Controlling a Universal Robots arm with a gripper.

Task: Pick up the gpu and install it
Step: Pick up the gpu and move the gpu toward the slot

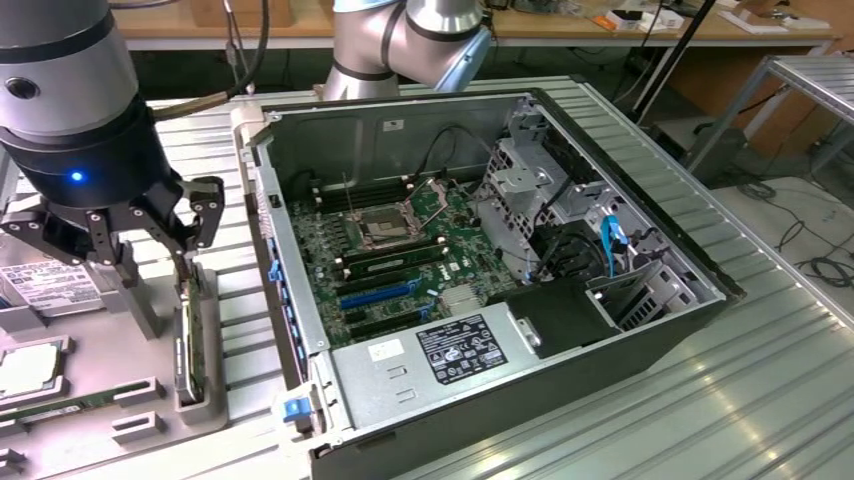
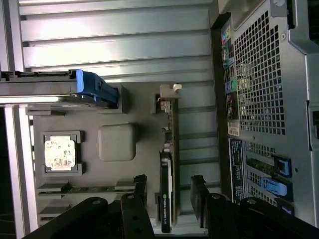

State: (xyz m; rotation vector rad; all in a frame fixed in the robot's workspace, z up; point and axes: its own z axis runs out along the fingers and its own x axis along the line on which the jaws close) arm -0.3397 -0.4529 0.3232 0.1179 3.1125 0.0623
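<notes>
The gripper (image 2: 168, 183) hangs with its jaws spread wide, one finger on each side of the gpu (image 2: 167, 199) and neither touching it. The gpu stands on edge in a grey fixture (image 1: 144, 352), at the exterior view's left of the open computer case (image 1: 667, 340).

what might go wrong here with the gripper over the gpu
1. The gpu stands on edge in its slot on the tray, between the fingers of the open gripper. If the gripper is off-centre, a finger may strike the card's top edge.
2. The computer case has a wall close beside the tray, and the card might clip it when carried over.
</notes>
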